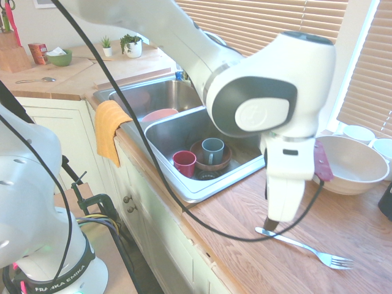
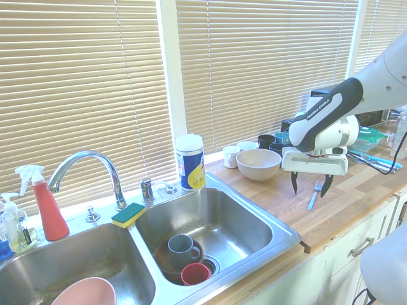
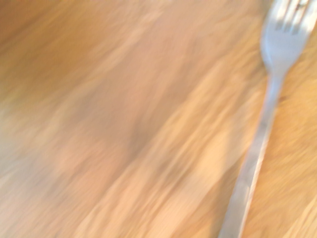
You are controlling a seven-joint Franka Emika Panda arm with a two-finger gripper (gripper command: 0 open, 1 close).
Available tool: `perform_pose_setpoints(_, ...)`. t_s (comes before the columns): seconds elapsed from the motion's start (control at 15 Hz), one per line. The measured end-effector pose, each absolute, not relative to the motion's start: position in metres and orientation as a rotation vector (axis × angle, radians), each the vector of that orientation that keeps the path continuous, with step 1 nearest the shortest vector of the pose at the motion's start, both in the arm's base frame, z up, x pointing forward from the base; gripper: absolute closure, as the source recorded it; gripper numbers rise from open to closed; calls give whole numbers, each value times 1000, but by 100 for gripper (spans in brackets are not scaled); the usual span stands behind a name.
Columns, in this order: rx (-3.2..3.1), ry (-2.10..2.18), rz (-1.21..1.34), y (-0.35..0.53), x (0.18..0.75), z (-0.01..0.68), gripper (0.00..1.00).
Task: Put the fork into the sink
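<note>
The slim, shiny steel fork [image 1: 309, 245] lies flat on the grained wooden counter [image 1: 343, 220], well apart from the brushed-steel, 2-basin sink [image 2: 280, 236]. The gripper [image 2: 310, 185] hangs over its handle, dark pointed fingers spread, grasping nothing.

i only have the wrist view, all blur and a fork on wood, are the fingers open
Observer: Yes. The second exterior view shows the gripper open, fingers pointing down on either side of the fork handle.
Operator: which end is it over
Observer: The handle end; the tines point away from the sink in the first exterior view.
Operator: sink free
Observer: The near basin holds a grey mug on a brown dish and a red cup.
</note>
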State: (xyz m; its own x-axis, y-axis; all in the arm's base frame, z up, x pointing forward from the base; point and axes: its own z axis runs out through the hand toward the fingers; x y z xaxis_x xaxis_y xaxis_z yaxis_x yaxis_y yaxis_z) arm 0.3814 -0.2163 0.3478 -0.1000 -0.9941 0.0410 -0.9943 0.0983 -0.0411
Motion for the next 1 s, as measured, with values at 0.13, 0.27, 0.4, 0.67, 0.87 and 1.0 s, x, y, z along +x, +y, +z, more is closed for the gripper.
perform_pose_setpoints(0.13, 2078, -2345, 84, -228, 380, 336, 0)
perform_pose_setpoints(0.27, 2072, -2338, 91, -236, 382, 332, 100)
perform_pose_setpoints(0.4, 2073, -2334, 104, -243, 385, 330, 100)
perform_pose_setpoints(0.67, 2081, -2323, 135, -259, 395, 328, 100)
perform_pose_setpoints(0.87, 2112, -2309, 155, -267, 405, 326, 100)
perform_pose_setpoints(1.0, 2129, -2314, 149, -265, 411, 324, 100)
